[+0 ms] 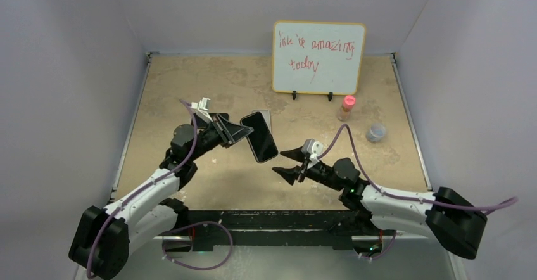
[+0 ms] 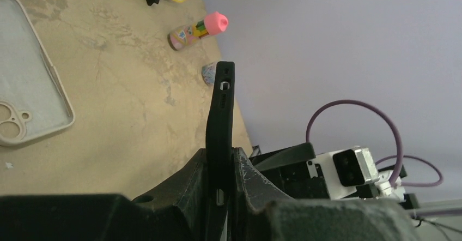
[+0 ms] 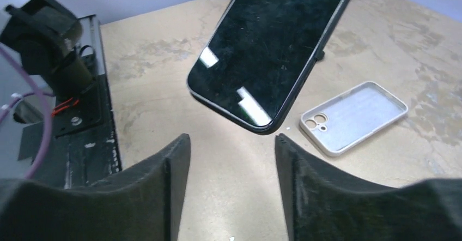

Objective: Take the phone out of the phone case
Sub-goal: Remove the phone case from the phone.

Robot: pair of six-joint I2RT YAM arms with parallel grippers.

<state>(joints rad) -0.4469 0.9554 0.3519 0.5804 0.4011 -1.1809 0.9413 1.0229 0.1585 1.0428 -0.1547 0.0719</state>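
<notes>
A black phone [image 1: 259, 137] hangs above the table, screen up and tilted, with my left gripper [image 1: 233, 131] shut on its left edge, toward the far end. In the left wrist view the phone [image 2: 220, 121] stands edge-on between the two fingers of the left gripper [image 2: 220, 156]. A pale, empty phone case [image 3: 354, 115] lies flat on the table, camera cut-outs showing; the phone partly hides the case [image 1: 265, 115] from above. My right gripper [image 1: 278, 163] is open just right of and below the phone's lower corner. In its own view the phone [image 3: 267, 44] is just beyond the right gripper [image 3: 232, 137], untouched.
A whiteboard [image 1: 318, 57] with red writing stands at the back. A pink-capped bottle [image 1: 346, 108] and a small jar [image 1: 376, 132] sit to the right. Grey walls close in three sides of the tan table [image 1: 190, 83].
</notes>
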